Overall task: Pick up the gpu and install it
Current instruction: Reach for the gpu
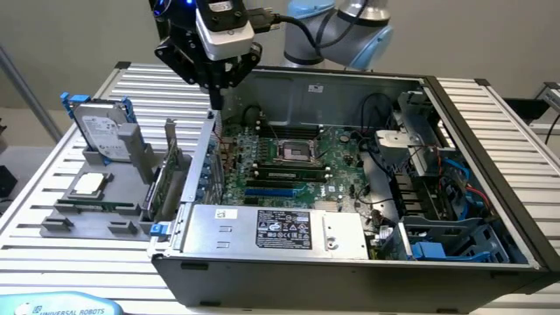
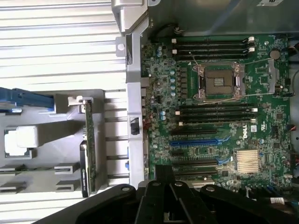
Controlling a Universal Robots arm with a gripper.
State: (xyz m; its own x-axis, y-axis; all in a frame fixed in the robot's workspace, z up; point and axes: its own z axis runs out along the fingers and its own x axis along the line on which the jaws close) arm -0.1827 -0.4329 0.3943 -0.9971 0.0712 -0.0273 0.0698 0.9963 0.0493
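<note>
One gpu (image 1: 162, 176) stands on edge in one grey rack (image 1: 92, 213) on the slatted bench (image 1: 490, 118), just outside the single open computer case (image 1: 350, 84) at the exterior view's left, beside the case's side wall. The same rack carries one silver hard drive (image 1: 99, 133) with blue rails, upright at its far end, and one small square CPU chip (image 1: 90, 184) lying flat. Inside the case lie one green motherboard (image 1: 284, 154) with its empty processor socket (image 1: 293, 152), and one silver power supply (image 1: 271, 230) along the near wall. The one hand (image 1: 215, 104) hangs over the far end of that side wall, its fingers pressed together, holding nothing. The gpu sits well apart from it, nearer the front of the case, not yet installed.
</note>
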